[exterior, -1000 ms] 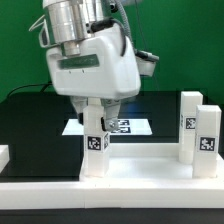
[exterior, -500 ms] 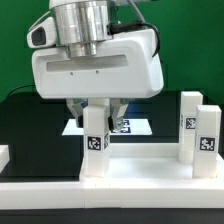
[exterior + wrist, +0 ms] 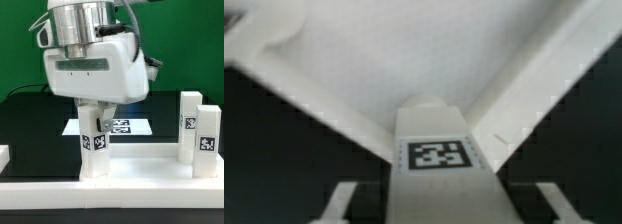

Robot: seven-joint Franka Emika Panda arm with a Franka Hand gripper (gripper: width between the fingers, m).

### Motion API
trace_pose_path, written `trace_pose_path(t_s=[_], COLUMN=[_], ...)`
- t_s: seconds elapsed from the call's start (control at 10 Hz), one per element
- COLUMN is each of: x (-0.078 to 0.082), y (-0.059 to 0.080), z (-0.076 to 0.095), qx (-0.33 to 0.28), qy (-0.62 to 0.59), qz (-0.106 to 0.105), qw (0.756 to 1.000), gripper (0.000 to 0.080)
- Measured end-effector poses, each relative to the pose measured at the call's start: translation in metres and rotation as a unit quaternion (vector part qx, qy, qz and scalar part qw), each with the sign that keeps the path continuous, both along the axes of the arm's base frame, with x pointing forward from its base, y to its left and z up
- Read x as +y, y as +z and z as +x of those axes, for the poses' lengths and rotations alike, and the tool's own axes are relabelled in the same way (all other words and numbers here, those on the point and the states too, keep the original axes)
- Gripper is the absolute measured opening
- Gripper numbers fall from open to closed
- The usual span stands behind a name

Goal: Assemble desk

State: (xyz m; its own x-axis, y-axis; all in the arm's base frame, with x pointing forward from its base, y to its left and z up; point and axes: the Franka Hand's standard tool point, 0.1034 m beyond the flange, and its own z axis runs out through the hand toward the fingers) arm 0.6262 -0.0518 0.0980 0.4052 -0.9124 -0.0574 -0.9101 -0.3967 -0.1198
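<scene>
In the exterior view, the tool, spread wide a second ago, is seen drawn in about the tagged leg standing upright on the desk top on the black surface; a grasp is judged to be forming, firm contact not being confirmed. Two more legs stand well apart toward that view's right, the marker board lies behind, and nothing obstructs. In the wrist view, the leg is centred between the fingers.

a plain green wall stands behind a black table, evenly lit; the marker board lies beyond the fingers.
</scene>
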Motion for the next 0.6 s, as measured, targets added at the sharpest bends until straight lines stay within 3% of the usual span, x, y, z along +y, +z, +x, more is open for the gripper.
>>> trace_pose_path(t_s=[0.1,0.3,0.4,0.6], x=[-0.0007,0.0070,0.0082,0.0080], y=[0.0001,0.0017,0.0000,-0.0005], z=[-0.0004,0.0066,0.0087,0.0091], qx=[0.008,0.028,0.031,0.034], qy=[-0.061,-0.286,-0.344,-0.388], qz=[0.008,0.041,0.054,0.057], qw=[0.998,0.957,0.937,0.919], gripper=[0.0293,0.0292,0.0292,0.0292])
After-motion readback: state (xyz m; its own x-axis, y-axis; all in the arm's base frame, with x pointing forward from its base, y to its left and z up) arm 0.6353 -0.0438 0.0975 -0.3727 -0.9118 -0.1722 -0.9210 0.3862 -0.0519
